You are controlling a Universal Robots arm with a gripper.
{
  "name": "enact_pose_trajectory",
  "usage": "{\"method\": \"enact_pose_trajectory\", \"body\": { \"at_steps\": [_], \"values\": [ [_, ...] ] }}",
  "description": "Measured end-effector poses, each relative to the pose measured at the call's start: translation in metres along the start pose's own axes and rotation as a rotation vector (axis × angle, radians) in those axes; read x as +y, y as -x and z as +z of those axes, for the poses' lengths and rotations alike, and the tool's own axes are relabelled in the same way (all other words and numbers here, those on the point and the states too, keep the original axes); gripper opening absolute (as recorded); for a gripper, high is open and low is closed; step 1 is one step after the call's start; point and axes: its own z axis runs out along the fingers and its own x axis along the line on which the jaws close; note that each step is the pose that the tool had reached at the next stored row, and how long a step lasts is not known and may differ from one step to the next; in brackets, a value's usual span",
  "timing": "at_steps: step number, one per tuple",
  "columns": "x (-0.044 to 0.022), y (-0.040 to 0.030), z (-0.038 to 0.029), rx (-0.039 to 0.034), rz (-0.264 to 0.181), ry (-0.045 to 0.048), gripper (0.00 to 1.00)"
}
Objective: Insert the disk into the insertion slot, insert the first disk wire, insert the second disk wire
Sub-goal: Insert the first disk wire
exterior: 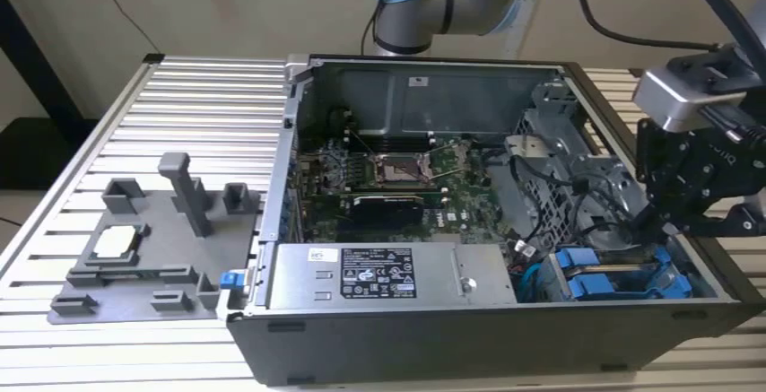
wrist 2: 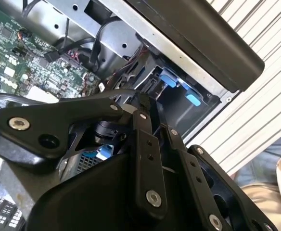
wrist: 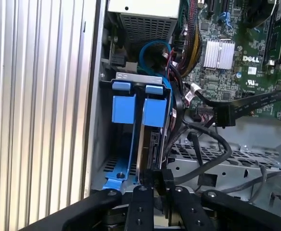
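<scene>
Because my fingers (wrist: 156, 177) are drawn together on a disk wire, its black cable running in between them in the first wrist view, any twist of my wrist goes directly into the wire. The disk stands in the insertion slot (wrist: 136, 76), just beside the other blue carrier (wrist: 122, 103); in the exterior view that spot is at the lower right of the frame, inside the open computer case (exterior: 419, 343), and I hang over the far end of the blue pair. I judge skew to be the main risk: a tilted push could jam the wire's plug against the disk. The black wires (wrist: 205, 144) loop right next to my fingers, and one could get trapped against the disk or dragged by my linkage. Whether the disk is fully home I cannot tell, so a release too soon might leave it standing proud. The power supply (exterior: 371, 275) sits well apart and is no worry.
</scene>
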Motion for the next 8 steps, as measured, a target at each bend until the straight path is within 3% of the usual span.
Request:
{"method": "enact_pose_trajectory", "body": {
  "at_steps": [3, 8],
  "values": [
    [0.0003, -0.0013, 0.0028, -0.0094, 0.003, -0.0058, 0.19],
    [0.0006, -0.0021, 0.006, -0.0128, 0.007, -0.0065, 0.19]
  ]
}}
